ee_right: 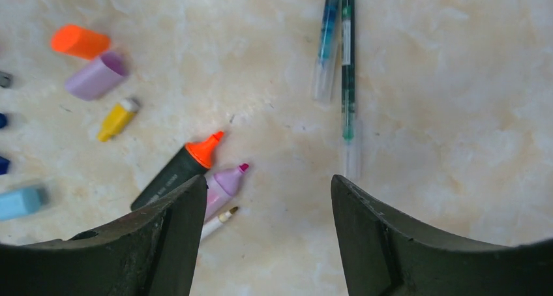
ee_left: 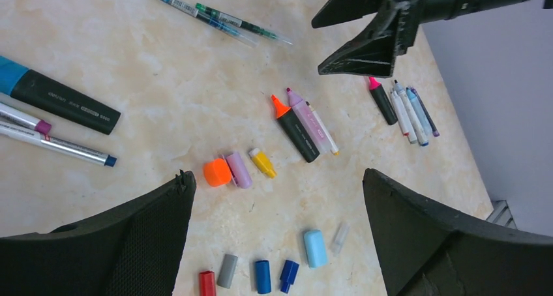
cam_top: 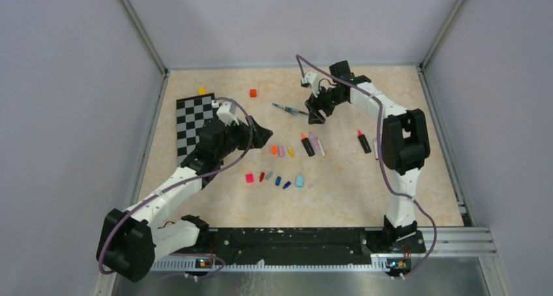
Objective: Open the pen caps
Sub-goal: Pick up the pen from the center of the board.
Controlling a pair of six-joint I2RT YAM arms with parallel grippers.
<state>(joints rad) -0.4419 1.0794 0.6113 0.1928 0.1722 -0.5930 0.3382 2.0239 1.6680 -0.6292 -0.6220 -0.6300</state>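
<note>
Several loose pen caps lie mid-table: an orange cap (cam_top: pixel 274 150), purple cap (ee_left: pixel 239 169) and yellow cap (ee_left: pixel 263 162) in one row, and red, grey, blue and light blue caps (ee_left: pixel 315 248) in a nearer row. Uncapped orange-tipped (cam_top: pixel 307 145) and pink highlighters (ee_left: pixel 306 120) lie beside them. Two thin teal and green pens (ee_right: pixel 345 61) lie farther back. My left gripper (cam_top: pixel 263 135) (ee_left: pixel 277 178) is open and empty above the caps. My right gripper (cam_top: pixel 317 115) (ee_right: pixel 267 182) is open and empty, between the thin pens and the highlighters.
A black marker with a blue cap (ee_left: pixel 62 100) and thin pens (ee_left: pixel 59 146) lie under my left arm. Several pens (ee_left: pixel 407 113) lie at the right. A checkerboard (cam_top: pixel 192 123), a yellow cube (cam_top: pixel 201 90) and a red cube (cam_top: pixel 253 93) sit at the back left.
</note>
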